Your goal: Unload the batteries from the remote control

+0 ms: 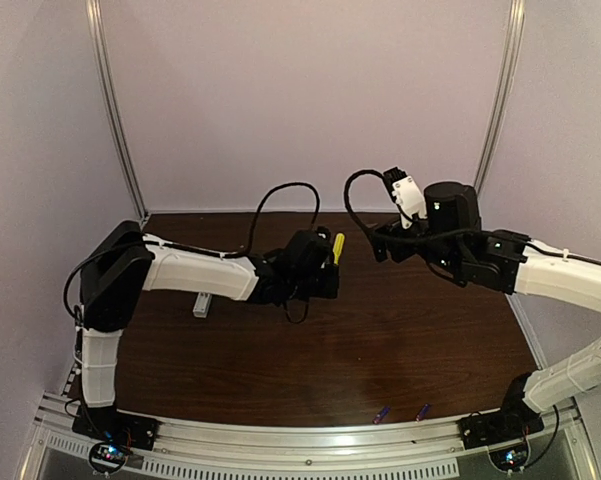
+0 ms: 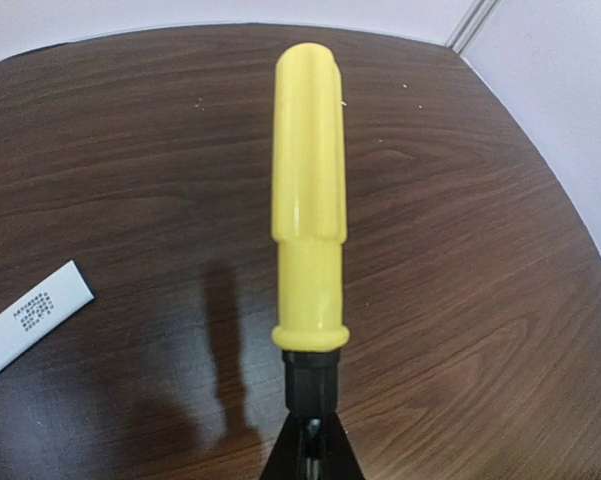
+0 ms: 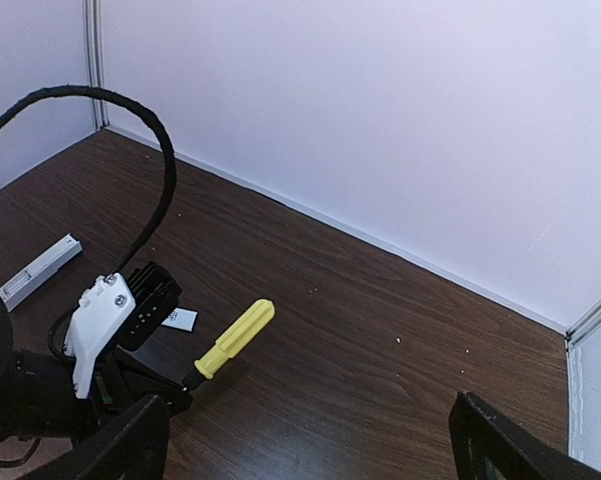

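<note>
Two purple-blue batteries [image 1: 382, 414] [image 1: 422, 411] lie on the table near its front edge, apart from both grippers. A white bar, the remote control [image 1: 202, 305], lies at the left partly under the left arm; it also shows in the right wrist view [image 3: 40, 270]. My left gripper [image 1: 323, 272] [image 2: 310, 455] is shut on the shaft of a yellow-handled screwdriver [image 2: 308, 190] and holds it above the table, handle pointing away. My right gripper [image 1: 388, 245] [image 3: 310, 450] is open wide and empty, held high, facing the left gripper.
A flat white strip with small print [image 2: 28, 322] lies on the table just left of the left gripper, and shows beside it in the right wrist view [image 3: 178, 320]. White walls and metal posts [image 1: 115, 110] enclose the back and sides of the dark wood table [image 1: 310, 370].
</note>
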